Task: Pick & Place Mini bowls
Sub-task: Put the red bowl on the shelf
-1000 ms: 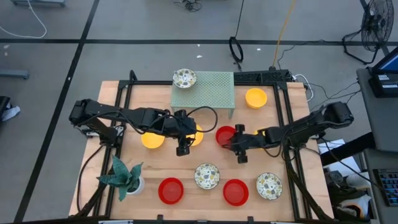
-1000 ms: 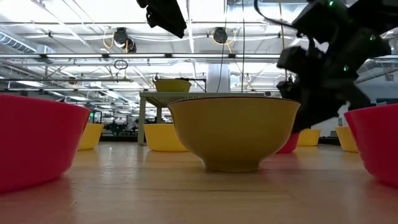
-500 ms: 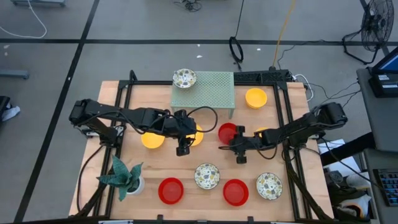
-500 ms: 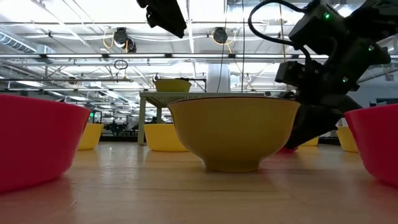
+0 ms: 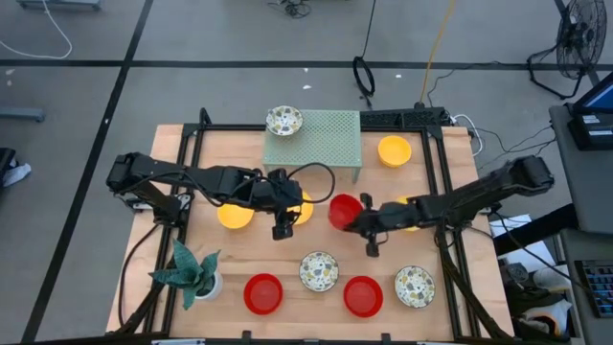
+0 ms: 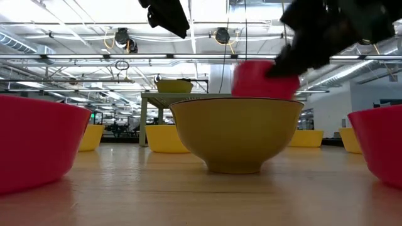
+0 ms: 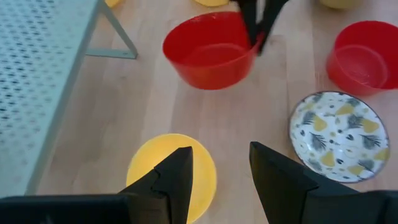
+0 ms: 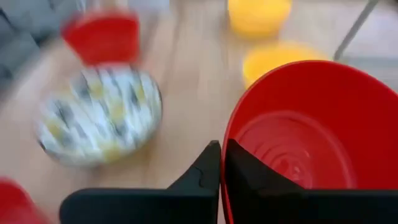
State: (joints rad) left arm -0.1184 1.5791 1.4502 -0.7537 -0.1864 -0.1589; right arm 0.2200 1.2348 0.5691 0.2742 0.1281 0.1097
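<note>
1. Near the left front corner of the wooden table (image 5: 182, 144), a green plant (image 5: 192, 272) stands in a white pot.
2. Just right of it along the front edge sit a red bowl (image 5: 262, 292), a speckled bowl (image 5: 318, 271), another red bowl (image 5: 363, 295) and a second speckled bowl (image 5: 414, 286).
3. From the left side, the left arm reaches toward the table's middle. The left gripper (image 5: 281, 228) hangs over the wood with its two fingers apart and nothing between them.
4. Beside that arm rest two yellow bowls: one (image 5: 234, 214) partly under it, another (image 5: 303, 207) just at the gripper.
5. At the back, a pale green perforated rack (image 5: 321, 139) stands. A third speckled bowl (image 5: 283, 120) sits on its left corner.
6. Right of centre, the right gripper (image 5: 356, 220) pinches the rim of a lifted red bowl (image 5: 344, 211); its fingers are closed narrowly on the bowl's wall. The low view shows this bowl in the air, clear of the table.
7. Further right, a yellow bowl (image 5: 394, 150) sits beside the rack, and another yellow one (image 5: 410, 204) shows partly under the right arm.
</note>
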